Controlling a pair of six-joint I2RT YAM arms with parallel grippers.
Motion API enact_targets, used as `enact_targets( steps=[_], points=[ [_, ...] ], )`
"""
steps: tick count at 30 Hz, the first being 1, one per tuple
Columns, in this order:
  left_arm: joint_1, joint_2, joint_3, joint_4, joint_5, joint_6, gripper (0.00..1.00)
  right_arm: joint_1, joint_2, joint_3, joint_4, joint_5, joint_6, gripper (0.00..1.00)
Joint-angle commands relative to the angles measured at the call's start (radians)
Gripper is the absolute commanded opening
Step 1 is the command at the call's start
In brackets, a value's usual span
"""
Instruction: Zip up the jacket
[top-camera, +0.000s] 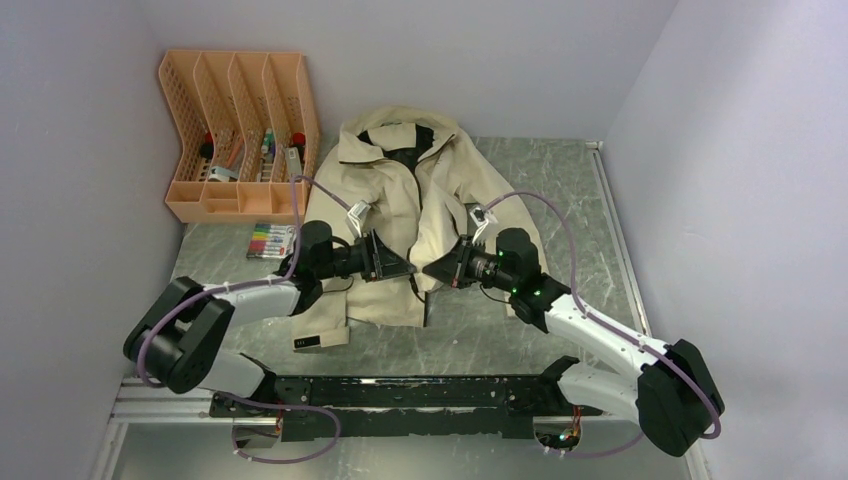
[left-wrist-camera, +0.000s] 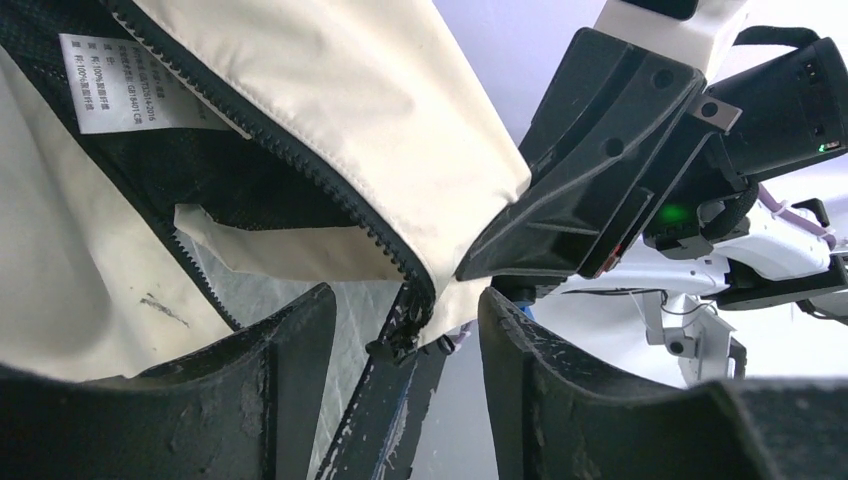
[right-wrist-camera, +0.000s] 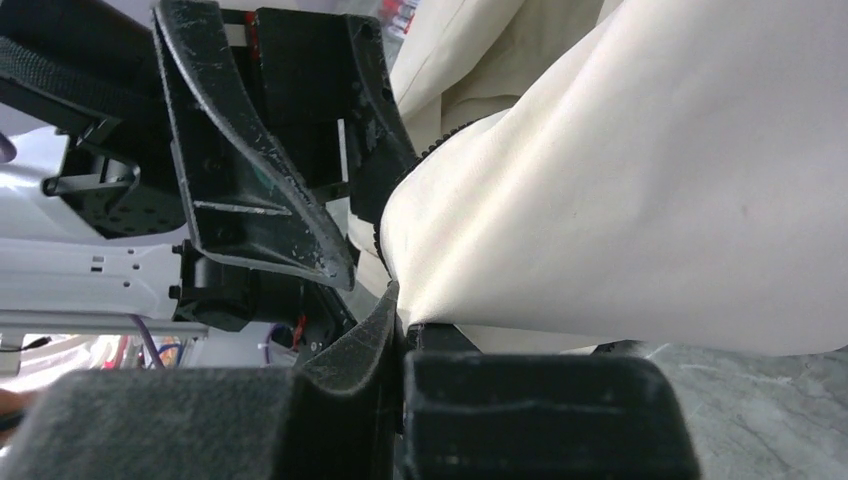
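Observation:
The cream jacket (top-camera: 400, 190) lies spread on the table, collar at the far side, its front open and showing dark lining. Both grippers meet at its lower front edge. My right gripper (right-wrist-camera: 400, 325) is shut on the hem fabric of the jacket (right-wrist-camera: 620, 200), holding it lifted. In the left wrist view the dark zipper (left-wrist-camera: 300, 170) runs down to its slider (left-wrist-camera: 405, 335). The slider hangs between the spread fingers (left-wrist-camera: 290, 390) of my left gripper (left-wrist-camera: 405, 325), with a gap on either side. The right gripper (left-wrist-camera: 590, 190) shows just beyond, pinching the jacket's corner.
An orange file organiser (top-camera: 240, 135) with pens stands at the back left. A pack of markers (top-camera: 270, 241) lies in front of it. Grey walls close in on both sides. The black base rail (top-camera: 400, 390) runs along the near edge.

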Motion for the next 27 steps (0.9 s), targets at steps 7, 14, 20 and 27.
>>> enact_targets(
  steps=[7, 14, 20, 27],
  points=[
    [-0.012, 0.103, -0.023, 0.331, 0.088, -0.131, 0.57, -0.012, -0.014, -0.048, 0.088, -0.087, 0.030, 0.00],
    [-0.013, 0.155, 0.001, 0.389, 0.127, -0.158, 0.54, -0.013, -0.017, -0.079, 0.126, -0.111, 0.052, 0.00],
    [-0.017, 0.202, -0.010, 0.491, 0.148, -0.215, 0.50, -0.013, -0.018, -0.092, 0.163, -0.136, 0.067, 0.00],
    [-0.021, 0.285, -0.031, 0.742, 0.166, -0.352, 0.39, -0.013, -0.028, -0.108, 0.181, -0.140, 0.084, 0.00]
  ],
)
